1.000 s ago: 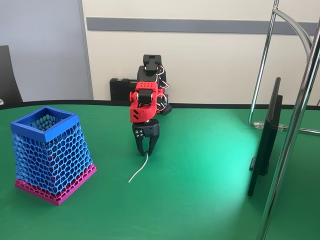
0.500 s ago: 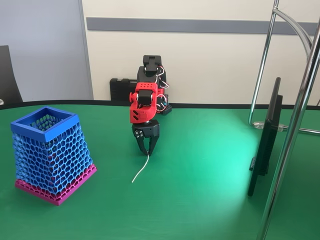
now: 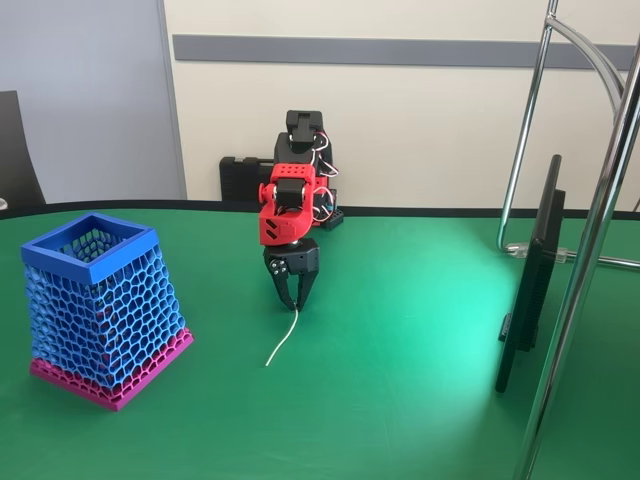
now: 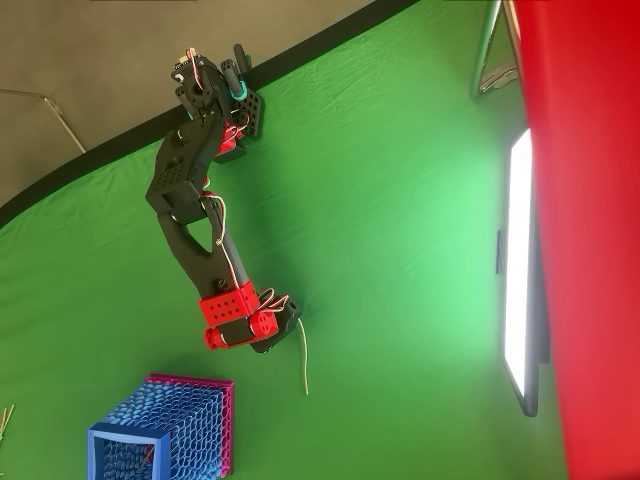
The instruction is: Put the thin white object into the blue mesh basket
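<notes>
Tool [image 3: 295, 303] pinches thin white object [image 3: 282, 340] by its top end.

- the arm [image 3: 293, 190] is showing black printed links, with bright red blocks at the wrist.
- the red wrist housing [image 3: 283, 212] is wearing a grid of small holes on its top and slanted slots in its face.
- thin red and white wires [image 4: 222, 222] are looping along the links, bunching near the black base [image 4: 215, 85].
- the end effector [image 3: 295, 303] is tapering into two black fingers below a black block with small pale screws.
</notes>
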`<action>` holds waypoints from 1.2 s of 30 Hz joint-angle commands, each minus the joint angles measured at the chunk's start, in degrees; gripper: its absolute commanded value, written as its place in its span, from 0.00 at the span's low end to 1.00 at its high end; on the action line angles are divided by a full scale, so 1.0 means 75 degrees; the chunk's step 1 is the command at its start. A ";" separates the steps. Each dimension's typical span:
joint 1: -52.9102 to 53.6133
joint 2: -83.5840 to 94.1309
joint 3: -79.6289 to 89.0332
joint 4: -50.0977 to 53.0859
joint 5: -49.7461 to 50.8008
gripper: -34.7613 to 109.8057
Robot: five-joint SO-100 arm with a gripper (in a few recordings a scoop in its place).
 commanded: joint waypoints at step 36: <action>0.1957 0.3129 -0.4488 -0.0047 -0.4863 0.28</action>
